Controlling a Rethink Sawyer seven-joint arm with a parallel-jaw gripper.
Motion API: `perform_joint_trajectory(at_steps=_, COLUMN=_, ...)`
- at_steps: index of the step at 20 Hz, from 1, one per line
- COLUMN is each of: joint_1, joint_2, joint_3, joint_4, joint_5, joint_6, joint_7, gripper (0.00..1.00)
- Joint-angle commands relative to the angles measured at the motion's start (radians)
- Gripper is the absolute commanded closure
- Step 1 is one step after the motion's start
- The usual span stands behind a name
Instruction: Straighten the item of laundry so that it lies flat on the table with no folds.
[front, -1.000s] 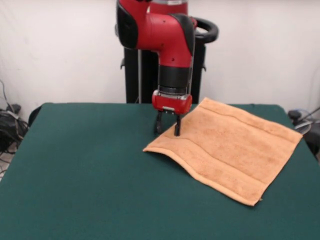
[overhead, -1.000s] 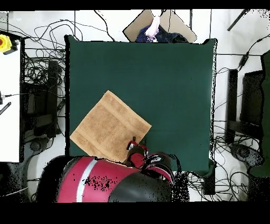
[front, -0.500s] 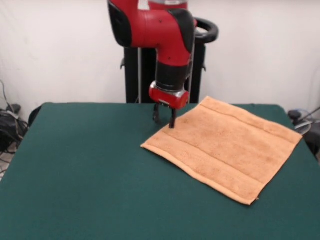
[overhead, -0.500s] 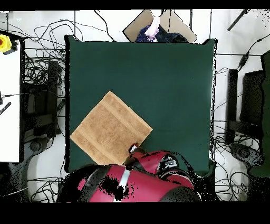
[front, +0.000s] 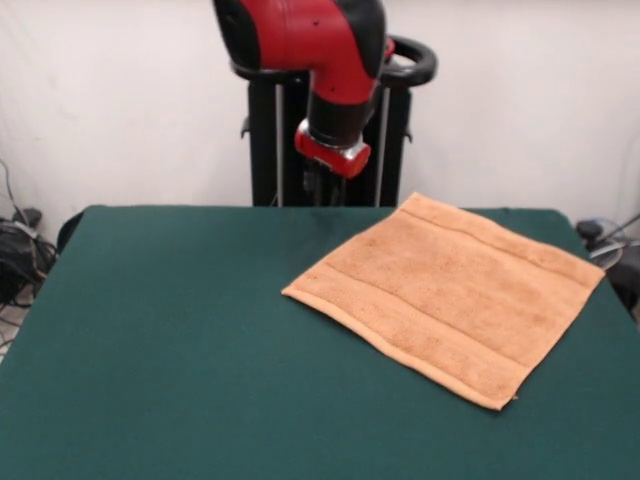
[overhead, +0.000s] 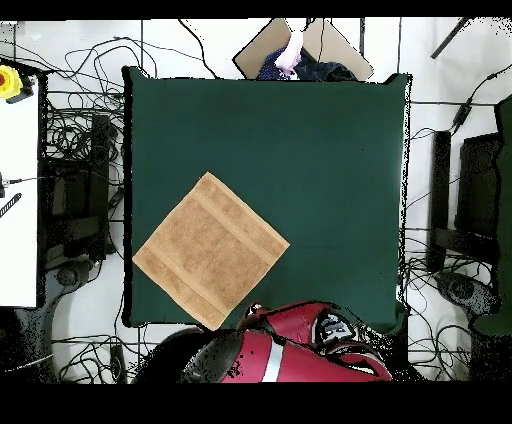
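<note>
The peach terry towel (front: 450, 290) lies spread flat as a diamond on the dark green table (front: 180, 330), with band stripes along two edges and no fold showing. In the overhead view the towel (overhead: 210, 250) sits at the table's (overhead: 320, 150) lower left, its corners close to the left and bottom edges. My gripper (front: 320, 188) hangs in the air above the table's far edge, up and left of the towel's far corner, holding nothing. It shows dark against the black pedestal. In the overhead view the red arm (overhead: 290, 355) covers it.
The black pedestal (front: 270, 140) stands behind the table's far edge. In the overhead view a bundle of pink and dark cloth and a cardboard sheet show past the top edge. Cables lie on the floor around the table, and a white bench (overhead: 20, 190) stands at the left.
My gripper has let go of the towel's raised edge and risen back toward the pedestal. The towel's left corner has dropped flat on the table.
</note>
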Motion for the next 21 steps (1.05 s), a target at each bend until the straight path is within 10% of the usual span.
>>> perform_joint_trajectory(at_steps=1, joint_1=0.005, joint_2=0.018, joint_3=0.091, joint_4=-0.023, joint_5=-0.048, joint_6=0.029, joint_7=-0.061, gripper=0.00)
perform_joint_trajectory(at_steps=21, joint_1=0.113, joint_2=0.266, joint_3=-0.074, joint_4=-0.178, joint_5=-0.067, joint_6=-0.206, joint_7=0.030, gripper=0.00)
